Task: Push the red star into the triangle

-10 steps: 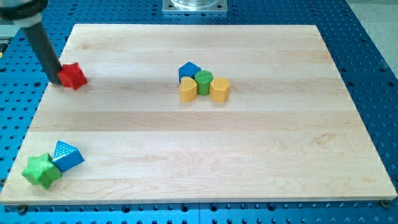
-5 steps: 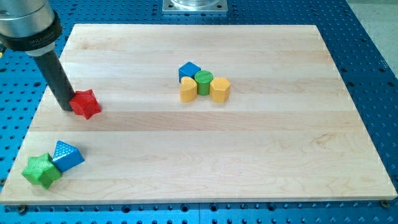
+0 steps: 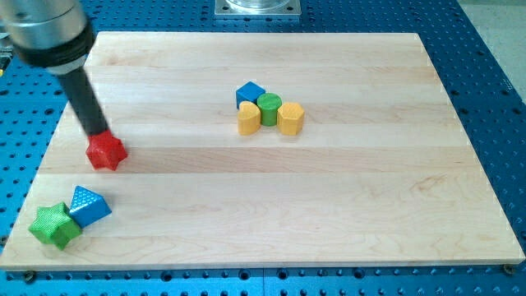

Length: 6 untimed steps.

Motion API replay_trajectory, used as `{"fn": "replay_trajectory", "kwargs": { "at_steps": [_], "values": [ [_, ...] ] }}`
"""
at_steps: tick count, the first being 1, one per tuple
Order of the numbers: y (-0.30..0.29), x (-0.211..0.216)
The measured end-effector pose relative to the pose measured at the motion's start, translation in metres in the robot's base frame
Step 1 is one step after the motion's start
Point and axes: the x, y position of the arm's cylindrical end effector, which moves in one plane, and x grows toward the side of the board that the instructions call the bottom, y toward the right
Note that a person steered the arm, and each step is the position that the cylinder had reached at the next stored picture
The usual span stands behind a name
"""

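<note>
The red star (image 3: 106,152) lies on the wooden board (image 3: 329,189) at the view's left. My tip (image 3: 99,134) touches the star's upper edge, the dark rod rising up and to the left. The blue triangle (image 3: 88,205) lies lower, near the view's bottom left, apart from the star by a short gap. A green star (image 3: 54,224) sits against the triangle's lower left side.
A cluster sits in the upper middle: a blue block (image 3: 249,93), a green cylinder (image 3: 269,108), a yellow block (image 3: 248,119) and a yellow hexagonal block (image 3: 290,118). The board's left edge (image 3: 37,173) is close to the red star.
The red star has slid down the board, from near the upper left toward the blue triangle. My tip followed it, shifting from the star's left side to its top.
</note>
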Motion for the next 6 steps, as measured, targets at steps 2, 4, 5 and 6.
{"fn": "replay_trajectory", "kwargs": {
  "at_steps": [2, 4, 5, 6],
  "values": [
    [0.013, -0.035],
    [0.007, 0.033],
    [-0.005, 0.057],
    [-0.002, 0.047]
  ]
}}
